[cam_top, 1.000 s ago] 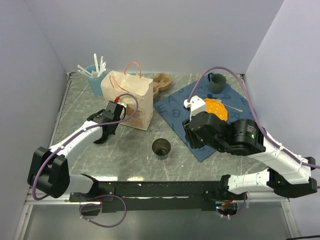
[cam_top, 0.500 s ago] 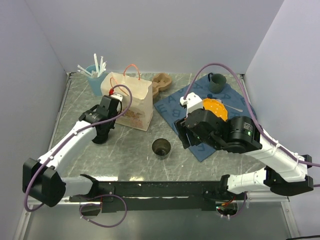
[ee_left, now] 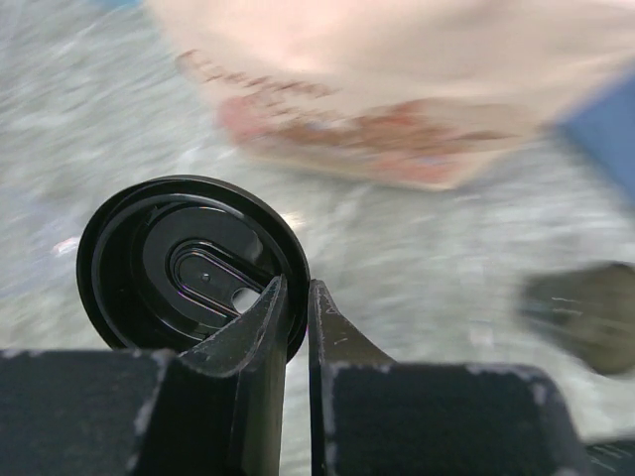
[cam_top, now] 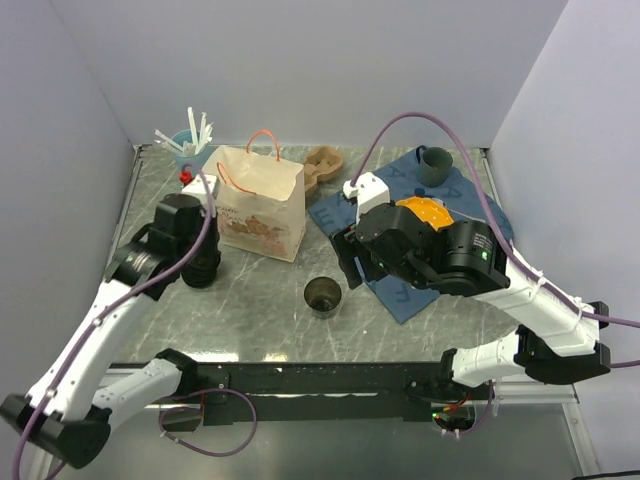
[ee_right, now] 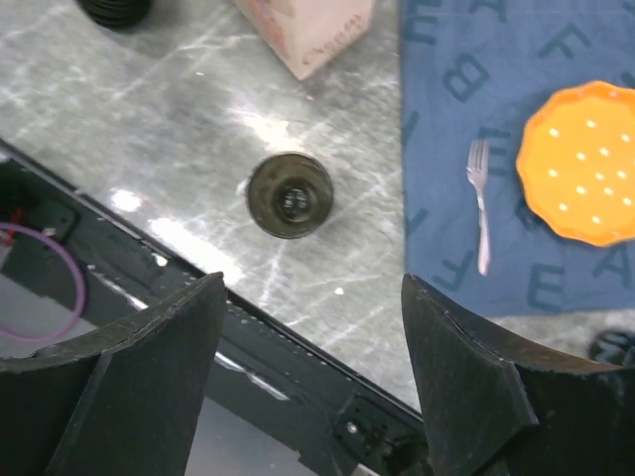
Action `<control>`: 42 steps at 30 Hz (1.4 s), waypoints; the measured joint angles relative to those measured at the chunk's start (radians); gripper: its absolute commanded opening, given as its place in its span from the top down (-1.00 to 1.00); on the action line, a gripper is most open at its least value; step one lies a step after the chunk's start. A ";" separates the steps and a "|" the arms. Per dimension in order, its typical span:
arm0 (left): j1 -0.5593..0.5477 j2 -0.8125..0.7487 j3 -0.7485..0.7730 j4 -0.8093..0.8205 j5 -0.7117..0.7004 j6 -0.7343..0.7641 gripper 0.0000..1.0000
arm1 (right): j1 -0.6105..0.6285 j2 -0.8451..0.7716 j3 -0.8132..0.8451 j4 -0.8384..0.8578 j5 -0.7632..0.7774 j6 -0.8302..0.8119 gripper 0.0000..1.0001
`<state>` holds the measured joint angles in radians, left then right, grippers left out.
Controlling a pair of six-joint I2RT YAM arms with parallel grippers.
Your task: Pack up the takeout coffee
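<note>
We see the overhead view bright and evenly lit from above, with soft, short shadows and a pale sheen along the near edge of the bench. In the left wrist view the left pincer and the black lid are sharp, while the paper bag and the dark cup smear into motion blur. The right wrist view is crisp, with white glare patches on the bench and the dark fingers of the right pincer soft-edged.
</note>
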<state>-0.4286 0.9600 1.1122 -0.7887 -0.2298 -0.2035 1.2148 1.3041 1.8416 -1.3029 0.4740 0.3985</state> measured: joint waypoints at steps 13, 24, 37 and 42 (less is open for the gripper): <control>0.000 -0.391 -0.062 0.291 0.536 -0.299 0.94 | 0.000 -0.295 -0.367 0.641 -0.383 -0.101 -0.47; 0.000 -0.447 -0.127 0.675 0.670 -0.735 0.93 | 0.000 -0.303 -0.465 1.036 -0.596 -0.153 -0.17; 0.000 -0.449 -0.159 0.914 0.705 -0.976 0.92 | 0.000 -0.212 -0.457 1.256 -0.764 -0.227 -0.22; 0.000 -0.472 -0.212 0.942 0.703 -1.014 0.92 | 0.000 -0.147 -0.412 1.271 -0.767 -0.263 -0.15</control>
<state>-0.4286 0.4881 0.8997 0.1535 0.4736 -1.2175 1.2148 1.1572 1.4292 -0.0315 -0.2932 0.1352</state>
